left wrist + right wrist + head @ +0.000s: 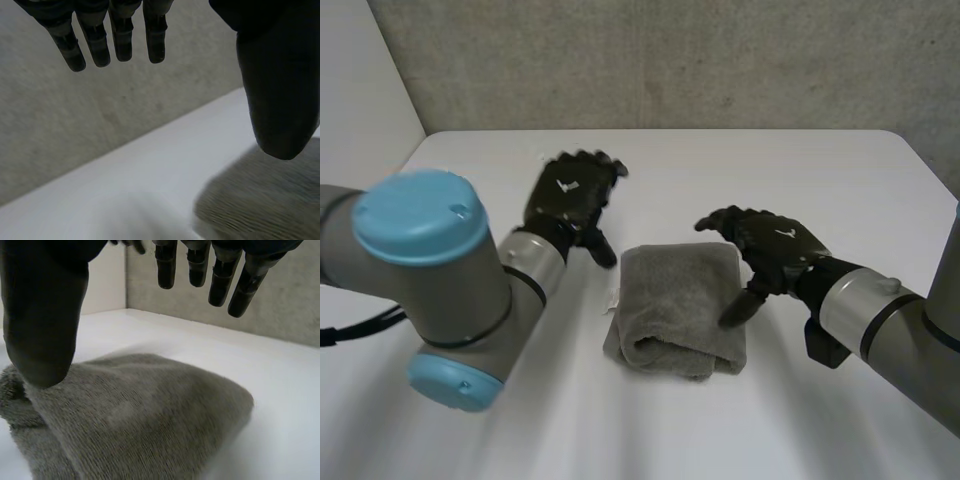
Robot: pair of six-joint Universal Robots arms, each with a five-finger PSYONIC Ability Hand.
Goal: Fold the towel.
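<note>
Fingers, left hand (pixel 568 200): straight and spread, well clear of the thumb, with nothing between them. In the left wrist view the fingers (pixel 121 42) show against the grey wall and the thumb points down above a corner of the towel.
Fingers, right hand (pixel 778 248): loosely extended and apart from the thumb, gripping nothing. The thumb points down at the towel's right edge, but I cannot tell whether its tip touches the cloth.
Towel (pixel 675 305): grey and thick-piled, folded into a compact bundle — it lies in the middle of the bench between the two hands, with its rounded fold toward the near edge.
Tag (pixel 612 299): small and white, sticking out at the towel's left side.
Left hand's place: just beyond the towel's far-left corner — apart from the cloth.
Bench (pixel 840 175): white.
Wall (pixel 720 60): rough and grey, rising behind the bench's far edge.
</note>
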